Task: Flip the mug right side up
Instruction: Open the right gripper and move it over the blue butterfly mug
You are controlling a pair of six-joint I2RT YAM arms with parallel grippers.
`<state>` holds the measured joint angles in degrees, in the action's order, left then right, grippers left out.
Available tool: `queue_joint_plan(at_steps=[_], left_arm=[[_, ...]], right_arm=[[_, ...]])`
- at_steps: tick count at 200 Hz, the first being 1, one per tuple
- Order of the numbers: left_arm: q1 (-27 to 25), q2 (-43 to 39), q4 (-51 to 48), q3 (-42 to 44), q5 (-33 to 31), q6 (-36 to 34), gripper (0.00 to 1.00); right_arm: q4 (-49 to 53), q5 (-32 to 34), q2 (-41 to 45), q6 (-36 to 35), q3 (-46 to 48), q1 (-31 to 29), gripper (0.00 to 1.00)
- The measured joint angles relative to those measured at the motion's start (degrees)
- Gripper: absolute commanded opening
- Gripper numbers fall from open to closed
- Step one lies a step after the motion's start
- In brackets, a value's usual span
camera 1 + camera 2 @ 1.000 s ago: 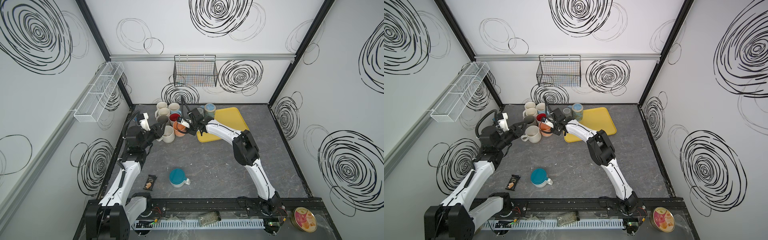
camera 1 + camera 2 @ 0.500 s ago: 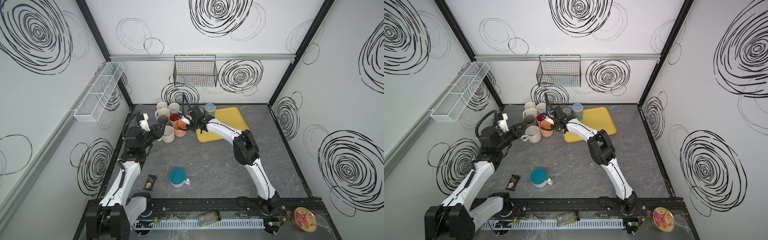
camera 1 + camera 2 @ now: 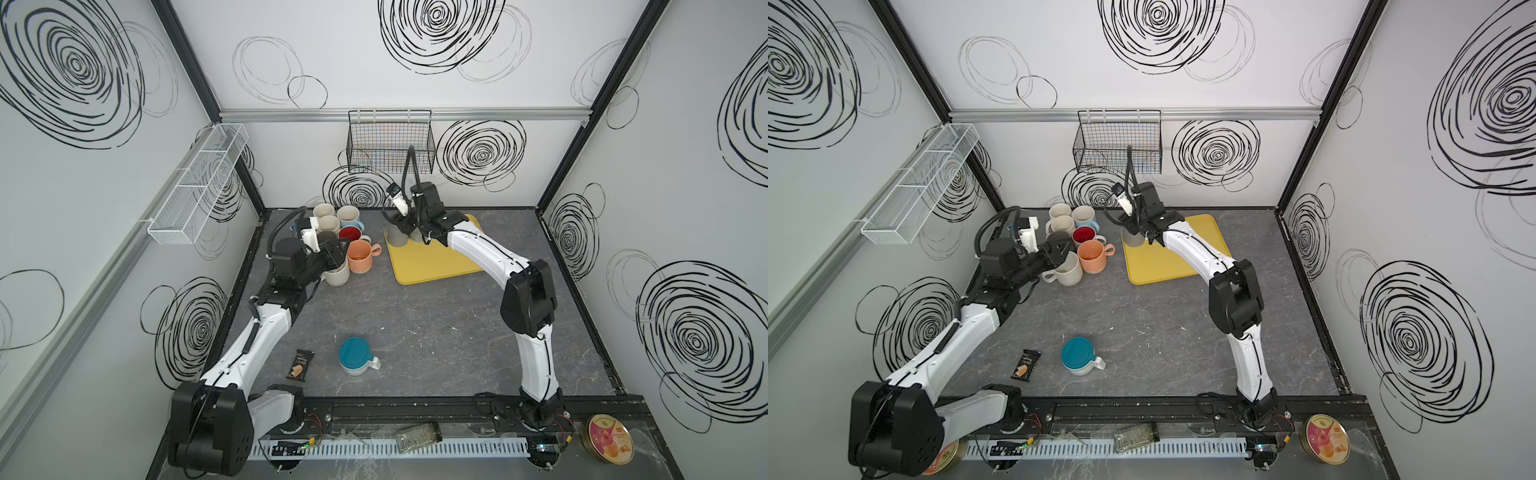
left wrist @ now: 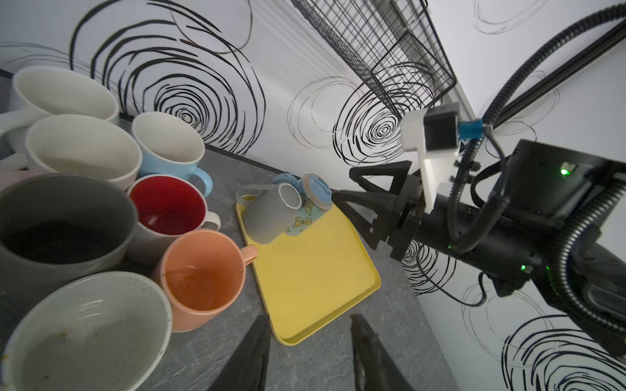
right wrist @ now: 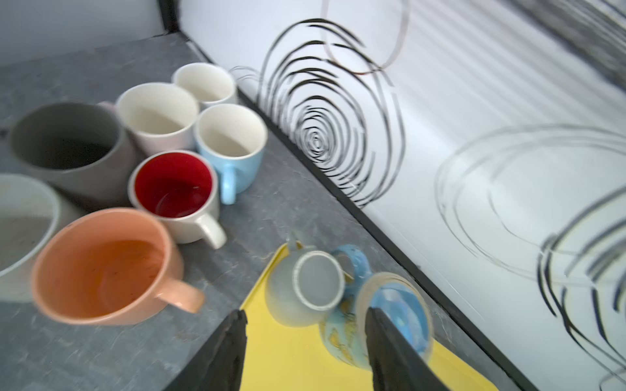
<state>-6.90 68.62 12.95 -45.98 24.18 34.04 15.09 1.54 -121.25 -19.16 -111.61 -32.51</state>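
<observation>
1. The right claw (image 5: 305,313) hangs over the far left corner of the flat yellow plastic tray (image 3: 432,266), just above centre in both top views. Its black fingers are spread wide with nothing between them.
2. Just ahead of those fingers stands a matte grey ceramic mug (image 4: 267,216), base up, showing a pale unglazed foot ring. Hard beside it is a glossy pale-blue mug (image 4: 305,216) printed with yellow butterflies, also base up.
3. There's a third upturned one: a white mug with a round teal base (image 3: 354,353). It sits alone on the grey marbled tabletop (image 3: 415,324) at lower centre of both top views, handle pointing right.
4. The left claw (image 4: 310,318) hovers over the upright mugs left of the tray, fingers partly parted and gripping nothing.
5. In that cluster are a smooth peach mug (image 4: 203,270), a white mug glazed red inside (image 4: 167,199), a light-blue mug with a cream interior (image 4: 166,149), a broad dark-grey mug (image 4: 57,216) and a speckled cream mug (image 4: 84,325).
6. As for writing, the small black snack packet (image 3: 300,365) left of the teal-based mug carries pale lettering too small to read. The same goes for the round pink-lidded tin (image 3: 609,432) at lower right.
7. The butterflies and the foot ring show only from the wrist cameras. The teal-based mug, the packet and the tin appear only in the top views. The right wrist picture is smeared with blur.
</observation>
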Motion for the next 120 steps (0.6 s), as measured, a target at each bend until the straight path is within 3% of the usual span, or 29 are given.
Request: queue_joint_plan(at_steps=[47, 120], left_arm=[[-6.3, 10.4, -0.2, -7.5, -3.3, -2.3, 0.45], [-10.8, 25.4, -0.7, -18.1, -6.3, -3.6, 0.46]], right_arm=[[-0.4, -2.4, -0.6, 10.7, 0.0, 9.3, 0.62], [-5.6, -15.4, -9.4, 23.3, -2.4, 16.0, 0.68]])
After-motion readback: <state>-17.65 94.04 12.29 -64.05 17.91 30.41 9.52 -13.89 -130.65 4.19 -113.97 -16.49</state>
